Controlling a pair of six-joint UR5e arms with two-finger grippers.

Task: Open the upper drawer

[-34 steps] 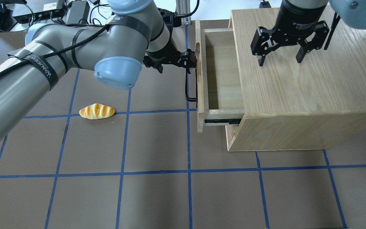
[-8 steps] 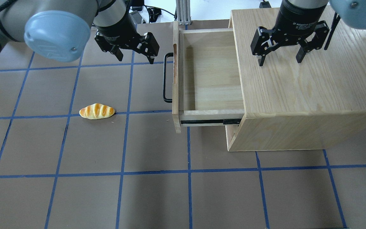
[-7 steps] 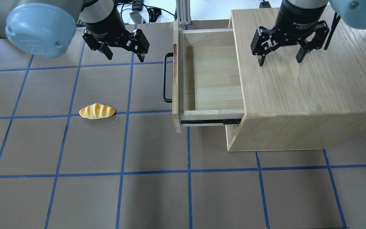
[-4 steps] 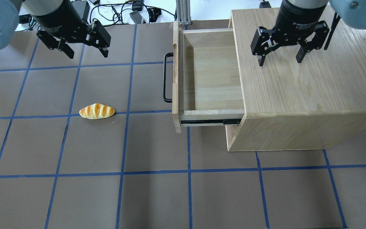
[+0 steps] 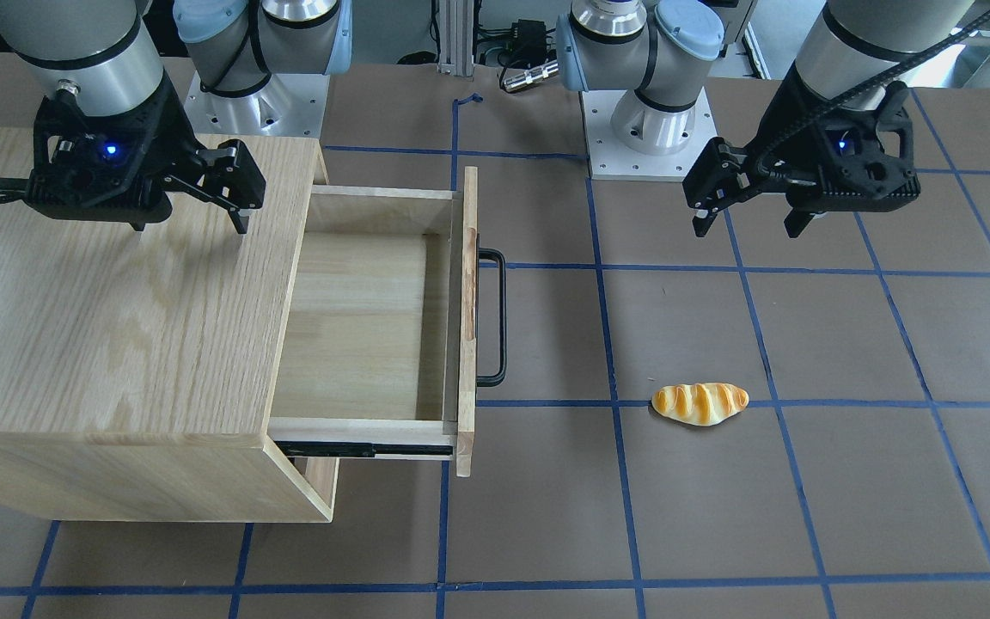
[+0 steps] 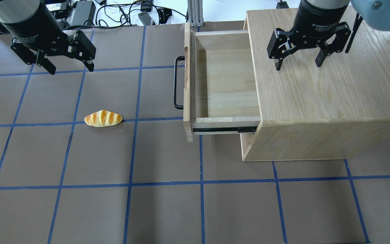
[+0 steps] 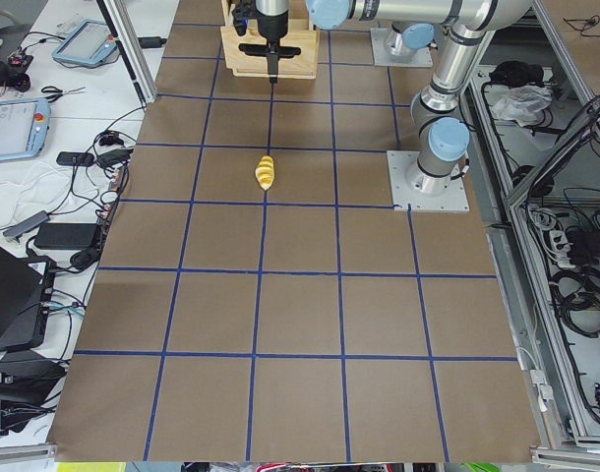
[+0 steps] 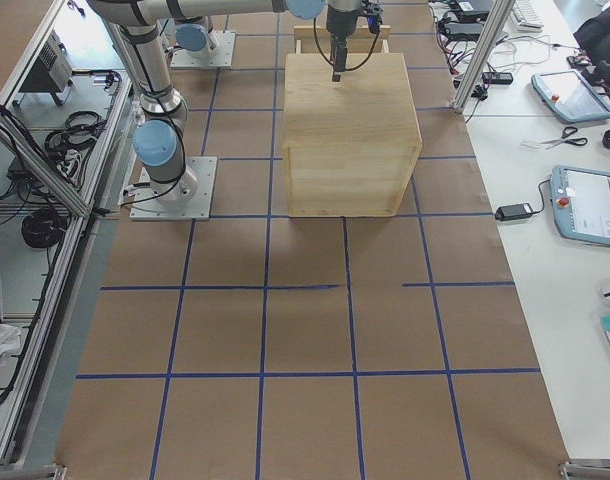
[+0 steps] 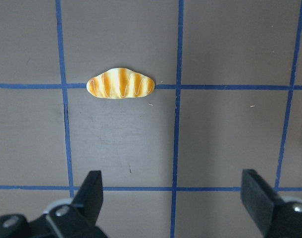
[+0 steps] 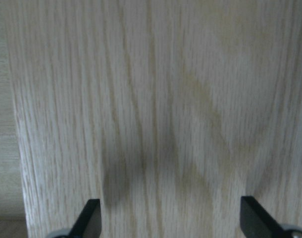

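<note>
The upper drawer (image 6: 227,84) stands pulled out of the oak cabinet (image 6: 327,84) toward the table's middle, its pale interior empty. Its black bar handle (image 6: 176,83) is free, also in the front view (image 5: 499,318). My left gripper (image 6: 70,69) is open and empty, hovering over the table well to the left of the handle; it also shows in the front view (image 5: 744,230). My right gripper (image 6: 298,66) is open and empty above the cabinet top, and its wrist view shows only oak grain (image 10: 156,99).
A toy bread roll (image 6: 103,118) lies on the brown mat left of the drawer, ahead of the left gripper in its wrist view (image 9: 121,83). Cables and boxes (image 6: 120,10) lie beyond the mat's far edge. Blue tape lines grid the mat.
The drawer slid further out, then my left gripper let go of the handle and moved away to the left. The drawer has stayed still since. The right gripper has not moved.
</note>
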